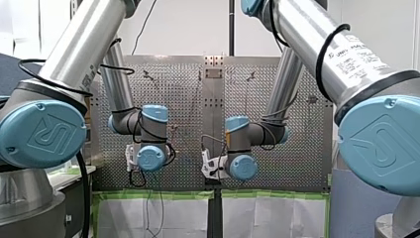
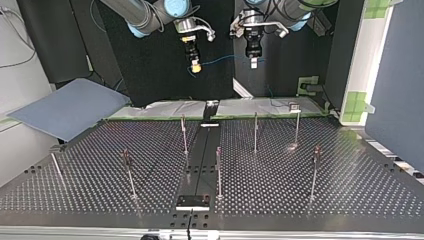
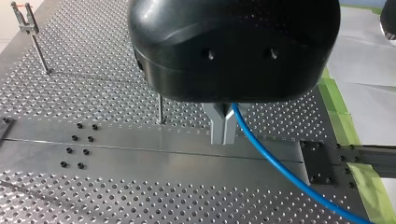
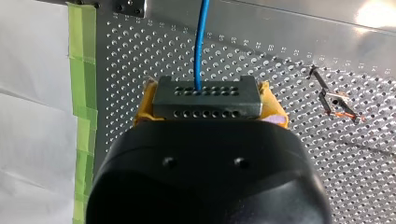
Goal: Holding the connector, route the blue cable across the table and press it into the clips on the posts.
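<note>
The connector (image 4: 208, 95) is clamped between the yellow pads (image 4: 144, 106) of my right gripper (image 4: 208, 103). The blue cable (image 4: 201, 42) is pinched by my left gripper's (image 3: 223, 134) closed metal fingers. Both are held high near the table's (image 3: 93, 70) edge by the arms.

Both arms hang high, grippers pointing down. My right gripper (image 2: 196, 66) clamps the connector (image 4: 207, 98), and my left gripper (image 3: 223, 137) pinches the blue cable (image 3: 280, 168).
</note>
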You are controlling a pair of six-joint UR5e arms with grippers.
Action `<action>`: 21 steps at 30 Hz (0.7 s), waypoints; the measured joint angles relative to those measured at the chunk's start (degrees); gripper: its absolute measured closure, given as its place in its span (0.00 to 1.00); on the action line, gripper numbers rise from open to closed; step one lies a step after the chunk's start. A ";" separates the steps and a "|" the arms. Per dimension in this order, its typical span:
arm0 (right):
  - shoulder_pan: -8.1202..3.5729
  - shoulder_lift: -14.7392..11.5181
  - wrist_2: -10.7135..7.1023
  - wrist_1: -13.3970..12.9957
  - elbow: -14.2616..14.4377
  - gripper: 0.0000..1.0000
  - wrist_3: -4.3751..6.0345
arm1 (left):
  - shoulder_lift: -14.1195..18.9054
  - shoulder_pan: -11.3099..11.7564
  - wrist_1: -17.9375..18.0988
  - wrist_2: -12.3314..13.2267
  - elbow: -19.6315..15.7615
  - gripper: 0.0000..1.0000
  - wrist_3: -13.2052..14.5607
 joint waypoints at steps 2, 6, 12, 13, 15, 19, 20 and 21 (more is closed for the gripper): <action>0.00 0.00 0.00 0.00 0.00 1.00 0.00 | 0.00 0.00 0.00 0.00 0.00 1.00 0.00; -0.07 -0.11 0.12 0.12 -0.12 1.00 -0.12 | -0.23 0.22 0.20 0.21 -0.22 1.00 -0.22; 0.06 -2.36 2.36 2.35 -2.36 1.00 -0.47 | -0.74 2.36 2.31 2.40 -2.39 1.00 -2.15; 0.17 -2.91 2.82 2.90 -2.90 1.00 -0.35 | -0.26 2.90 2.67 3.06 -3.10 1.00 -2.44; 0.34 -3.74 3.07 3.75 -3.64 1.00 -0.01 | 0.32 3.35 2.65 3.40 -3.82 1.00 -2.61; 0.73 -5.58 2.15 5.59 -5.27 1.00 0.89 | 2.52 4.09 1.04 2.27 -4.62 1.00 -2.87; 0.83 -5.98 1.80 5.99 -5.67 1.00 1.00 | 2.82 4.15 0.75 2.01 -4.52 1.00 -2.92; 0.91 -6.43 1.40 6.42 -6.10 1.00 1.07 | 3.27 4.23 0.33 1.60 -4.31 1.00 -2.96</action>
